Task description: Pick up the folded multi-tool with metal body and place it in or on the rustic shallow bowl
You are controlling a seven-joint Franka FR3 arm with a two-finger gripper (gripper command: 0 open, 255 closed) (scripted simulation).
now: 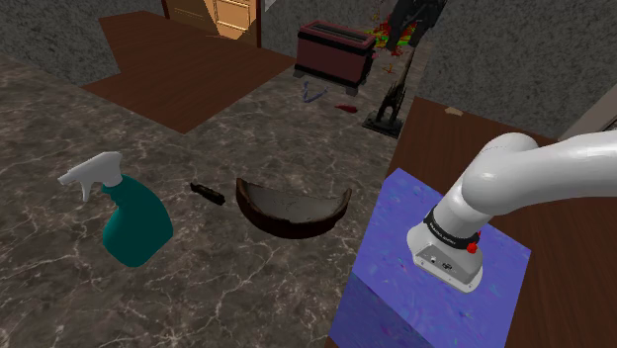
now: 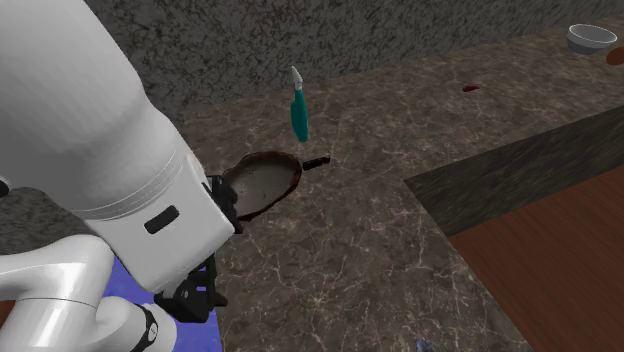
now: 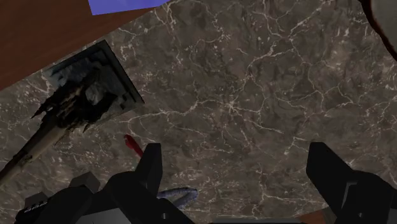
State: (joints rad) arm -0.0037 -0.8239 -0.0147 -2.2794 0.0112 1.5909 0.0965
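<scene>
1. Shoulder view, centre left: the multi-tool (image 1: 207,192) is a small dark bar lying flat on the marbled surface (image 1: 247,287), its long axis running from upper left to lower right.
2. It lies just beside the left tip of the bowl (image 1: 269,219), between the bowl and the spray bottle (image 1: 133,222).
3. The gripper (image 3: 235,156) has its fingers spread wide with nothing between them. It hangs above the counter, well apart from the tool, so I judge the reach must go left past the bowl.

Glossy white arm (image 1: 539,166) is showing at the shoulder view's lower right; a dark band (image 1: 448,225) is ringing its base above a red button (image 1: 473,247); its fingers (image 3: 151,170) are showing matte black in the wrist view.
</scene>
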